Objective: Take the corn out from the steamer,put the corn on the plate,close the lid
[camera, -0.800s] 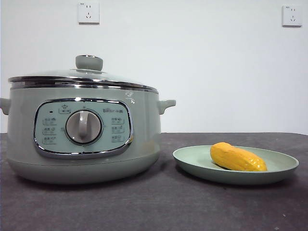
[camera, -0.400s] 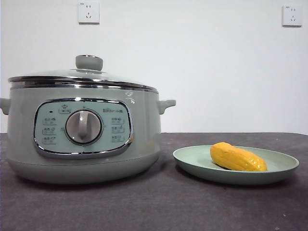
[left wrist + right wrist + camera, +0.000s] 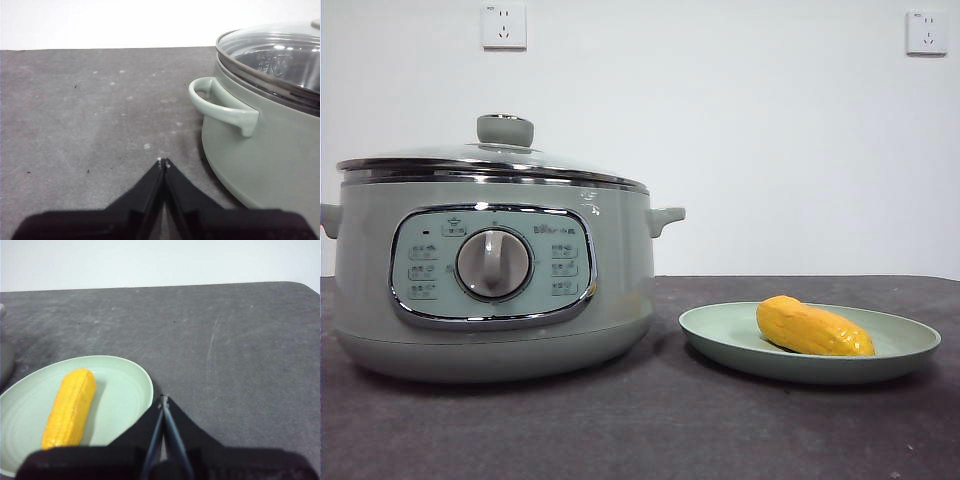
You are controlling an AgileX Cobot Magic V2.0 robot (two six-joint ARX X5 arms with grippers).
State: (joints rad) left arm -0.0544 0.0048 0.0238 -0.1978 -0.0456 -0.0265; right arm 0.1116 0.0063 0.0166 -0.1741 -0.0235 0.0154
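Observation:
The sage-green steamer [image 3: 490,290] stands on the left of the dark table with its glass lid [image 3: 490,160] seated on it, the green knob on top. The yellow corn [image 3: 813,327] lies on the pale green plate [image 3: 720,335] to the right of the steamer. In the left wrist view my left gripper [image 3: 163,161] is shut and empty, low over the table beside the steamer [image 3: 265,150] and its side handle, with the lid [image 3: 280,55] above. In the right wrist view my right gripper [image 3: 163,399] is shut and empty, beside the plate [image 3: 125,390] that holds the corn [image 3: 70,407].
Two wall sockets [image 3: 504,25] sit on the white wall behind. Bare dark table [image 3: 225,340] lies beyond the plate, and more bare table [image 3: 90,110] lies beside the steamer. No arm shows in the front view.

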